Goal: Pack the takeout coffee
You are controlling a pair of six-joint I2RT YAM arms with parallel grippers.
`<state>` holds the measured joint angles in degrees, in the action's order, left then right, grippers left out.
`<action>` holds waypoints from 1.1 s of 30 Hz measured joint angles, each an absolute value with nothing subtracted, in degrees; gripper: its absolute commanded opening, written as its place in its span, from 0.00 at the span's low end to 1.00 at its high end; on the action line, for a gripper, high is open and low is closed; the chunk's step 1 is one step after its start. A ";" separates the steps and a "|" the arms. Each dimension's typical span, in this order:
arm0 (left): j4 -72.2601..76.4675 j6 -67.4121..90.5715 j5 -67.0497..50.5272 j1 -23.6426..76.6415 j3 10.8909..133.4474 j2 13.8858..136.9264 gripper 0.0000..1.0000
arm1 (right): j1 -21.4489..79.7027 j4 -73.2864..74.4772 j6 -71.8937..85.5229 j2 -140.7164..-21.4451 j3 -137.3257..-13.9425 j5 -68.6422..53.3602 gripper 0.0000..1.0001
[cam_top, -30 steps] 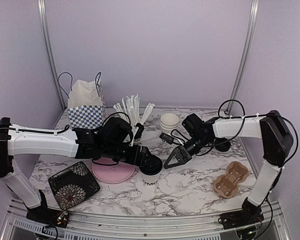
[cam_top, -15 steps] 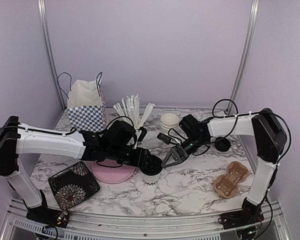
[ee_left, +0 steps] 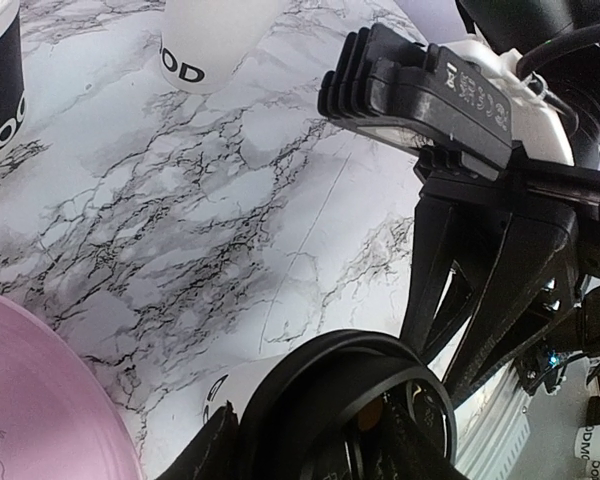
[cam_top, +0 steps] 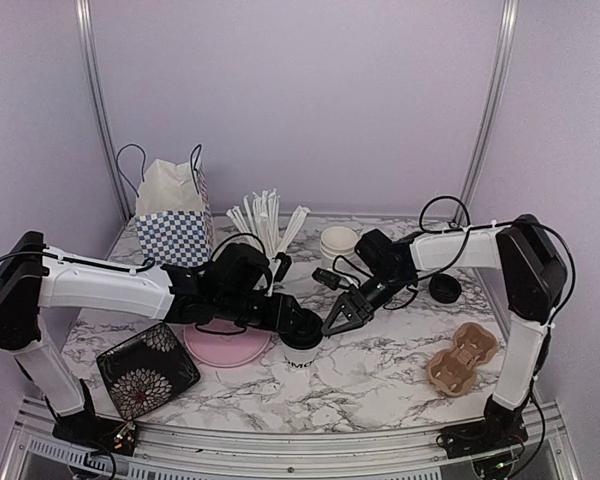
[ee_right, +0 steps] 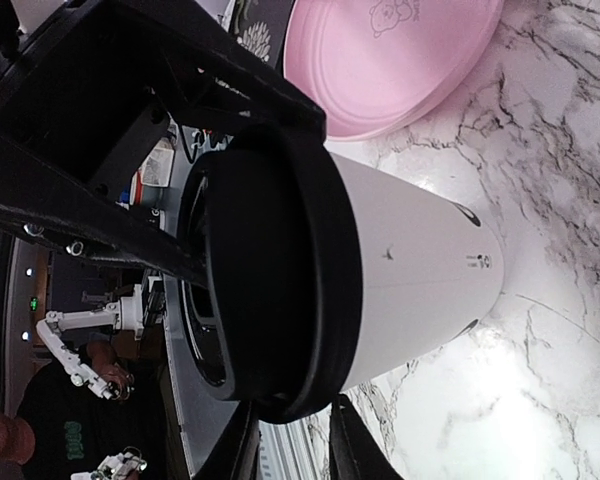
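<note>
Left claw (cam_top: 302, 336) hangs over the coffee cup (cam_top: 301, 360), its two fingers set on either side of the round black lid (ee_right: 270, 280). No view shows whether they press the rim or stand just off it. The cup stands upright near the middle of the marble table (cam_top: 380, 385), just right of the pink plate (cam_top: 225, 347), with part of the black lettering showing on its white side. The right claw (cam_top: 332, 326) reaches in from the other side, tips angled down close to the lid's right edge, fingers a narrow way apart with nothing between them. Left of the plate, towards the near edge, lies a black dish (cam_top: 147, 370) with a white flower pattern. At the back left stands a blue-checked paper bag (cam_top: 170, 228), beside it a black cup of white sticks (cam_top: 268, 225), and further right a short stack of white cups (cam_top: 338, 243) without lids. A black disc (cam_top: 444, 288) lies under the right arm. A brown cardboard carrier (cam_top: 462, 357) sits at the near right, well apart from the coffee cup.
</note>
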<state>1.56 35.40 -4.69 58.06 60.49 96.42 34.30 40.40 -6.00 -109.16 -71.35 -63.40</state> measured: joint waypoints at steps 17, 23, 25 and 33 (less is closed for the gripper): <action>-1.58 26.15 -0.71 58.70 63.18 96.16 0.83 | 34.41 41.19 -12.49 -106.89 -72.75 -63.02 0.50; -3.68 24.67 2.24 58.76 65.12 93.19 0.78 | 34.50 41.21 -14.15 -103.92 -70.54 -61.14 0.39; -4.43 26.96 3.60 58.76 64.49 91.55 0.73 | 34.46 41.21 -14.39 -103.72 -70.54 -59.51 0.34; -4.99 43.24 4.93 58.76 55.51 85.34 0.68 | 32.82 41.32 -13.52 -105.41 -74.41 -54.24 0.33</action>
<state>-4.99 43.24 4.93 58.76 55.51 85.34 32.82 41.32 -13.52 -105.41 -74.41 -54.24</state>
